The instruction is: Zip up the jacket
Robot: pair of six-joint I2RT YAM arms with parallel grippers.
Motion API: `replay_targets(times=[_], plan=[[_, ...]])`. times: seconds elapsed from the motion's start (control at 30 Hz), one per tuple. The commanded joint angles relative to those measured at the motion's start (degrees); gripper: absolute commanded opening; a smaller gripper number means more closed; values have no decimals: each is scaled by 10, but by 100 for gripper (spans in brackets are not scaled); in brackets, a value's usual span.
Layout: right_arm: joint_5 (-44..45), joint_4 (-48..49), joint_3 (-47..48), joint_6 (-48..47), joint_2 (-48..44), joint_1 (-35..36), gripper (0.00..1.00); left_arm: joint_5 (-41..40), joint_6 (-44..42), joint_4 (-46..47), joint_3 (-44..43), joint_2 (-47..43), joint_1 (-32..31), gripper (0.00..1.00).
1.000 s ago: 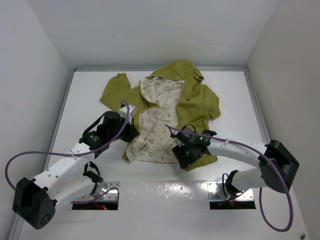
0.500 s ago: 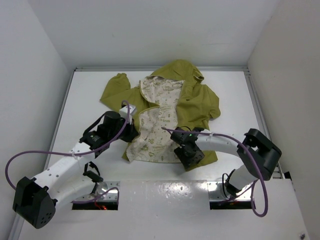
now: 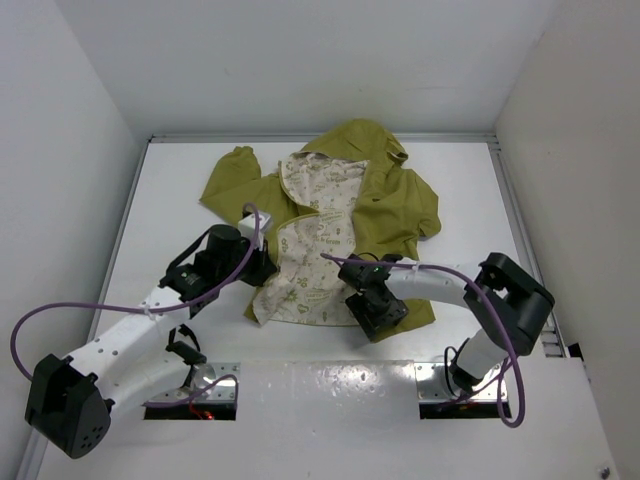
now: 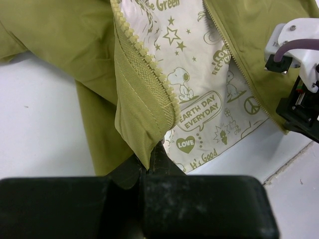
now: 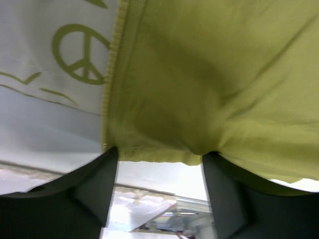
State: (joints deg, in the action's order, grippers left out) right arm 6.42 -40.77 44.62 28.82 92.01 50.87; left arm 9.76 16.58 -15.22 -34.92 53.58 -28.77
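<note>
**Top view.** We list one jacket [image 3: 330, 215], olive, lying open at upper centre of the counter [image 3: 470, 180] with its hood toward the top of the frame. The cream lining [image 3: 310, 260] is exposed. The left tool [image 3: 268, 268] sits at the left front edge and the right tool [image 3: 372, 312] at the lower right hem.

**Left wrist view.** The left tool [image 4: 149, 155] is pressed together, pinching the jacket's [image 4: 65, 45] bottom corner just below the teeth [image 4: 144, 55]. We judge that this anchors the zipper's start.

**Right wrist view.** The right tool [image 5: 159, 159] is spread, its fingers [image 5: 94, 184] straddling the hem [image 5: 164, 149] beside the zipper edge without clamping it. We judge it is placed to take that corner and bring it to the other.
</note>
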Motion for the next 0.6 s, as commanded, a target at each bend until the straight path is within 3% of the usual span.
replay_targets(times=[0.0, 0.43, 0.57], plan=[[-2, 27, 6, 14, 11, 5, 64, -2, -4, 22, 5, -13, 4, 0], [-38, 89, -37, 27, 66, -8, 31, -2, 1, 22, 10, -18, 4, 0], [-61, 111, -46, 22, 70, -20, 28, -2, 1, 22, 15, -23, 4, 0]])
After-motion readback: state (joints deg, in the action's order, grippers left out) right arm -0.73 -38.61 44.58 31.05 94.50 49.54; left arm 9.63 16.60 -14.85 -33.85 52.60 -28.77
